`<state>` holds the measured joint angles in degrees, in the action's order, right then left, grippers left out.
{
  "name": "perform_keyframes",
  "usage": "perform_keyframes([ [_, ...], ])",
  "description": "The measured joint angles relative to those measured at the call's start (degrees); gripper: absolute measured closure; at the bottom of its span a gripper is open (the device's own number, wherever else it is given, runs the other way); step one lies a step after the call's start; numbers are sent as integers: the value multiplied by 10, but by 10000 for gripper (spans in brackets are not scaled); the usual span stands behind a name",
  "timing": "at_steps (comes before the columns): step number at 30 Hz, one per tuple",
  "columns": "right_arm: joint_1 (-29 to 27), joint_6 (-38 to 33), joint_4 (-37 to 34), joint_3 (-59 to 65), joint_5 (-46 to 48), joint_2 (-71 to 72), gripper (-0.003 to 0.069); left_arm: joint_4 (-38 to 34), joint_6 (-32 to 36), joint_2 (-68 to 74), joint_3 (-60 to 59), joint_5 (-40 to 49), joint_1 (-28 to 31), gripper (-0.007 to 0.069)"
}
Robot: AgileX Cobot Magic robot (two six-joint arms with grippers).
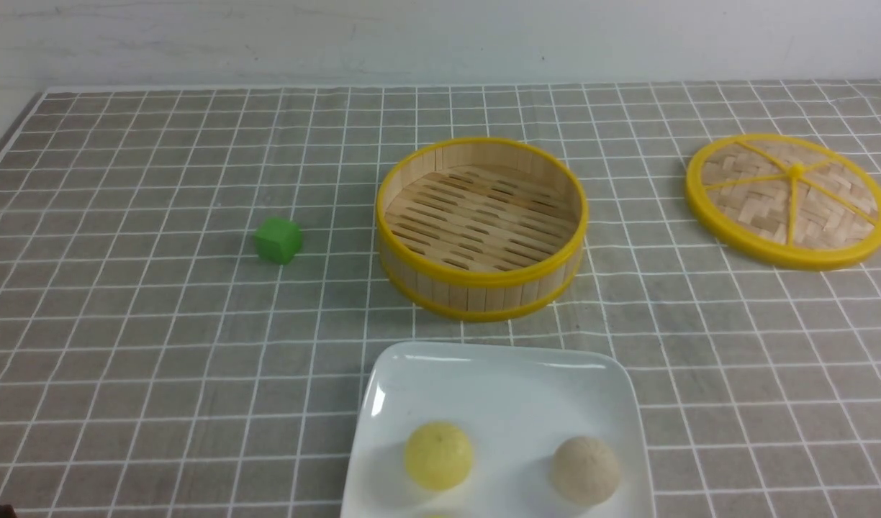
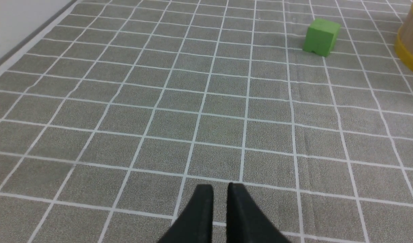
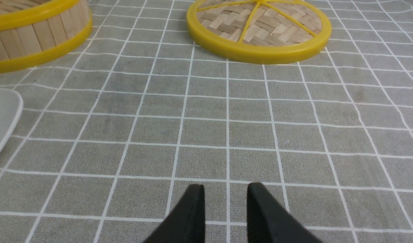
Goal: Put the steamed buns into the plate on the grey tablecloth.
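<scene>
The white square plate (image 1: 498, 367) lies on the grey tablecloth (image 1: 124, 345) at the near middle. On it sit a pale yellow steamed bun (image 1: 438, 456) and a beige-white steamed bun (image 1: 585, 469). A yellow sliver at the picture's bottom edge (image 1: 435, 515) may be the third bun. Neither gripper shows in the front view. My left gripper (image 2: 220, 189) hangs over bare cloth, its fingers almost touching, with nothing between them. My right gripper (image 3: 225, 189) hangs over bare cloth to the right of the plate's corner (image 3: 4, 111), its jaws a little apart and empty.
The round bamboo steamer basket (image 1: 481, 226) stands empty behind the plate and also shows in the right wrist view (image 3: 34, 37). Its woven lid (image 1: 789, 198) lies at the far right. A green cube (image 1: 278, 240) sits left of the basket and shows in the left wrist view (image 2: 321, 32).
</scene>
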<state>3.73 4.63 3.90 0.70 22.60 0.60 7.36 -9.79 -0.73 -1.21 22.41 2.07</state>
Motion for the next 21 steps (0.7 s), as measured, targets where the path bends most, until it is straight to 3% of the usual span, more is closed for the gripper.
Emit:
perform_keyframes([
  [21,0,0,0,0,0,0,430,9,0,0,0,0,-35,520],
])
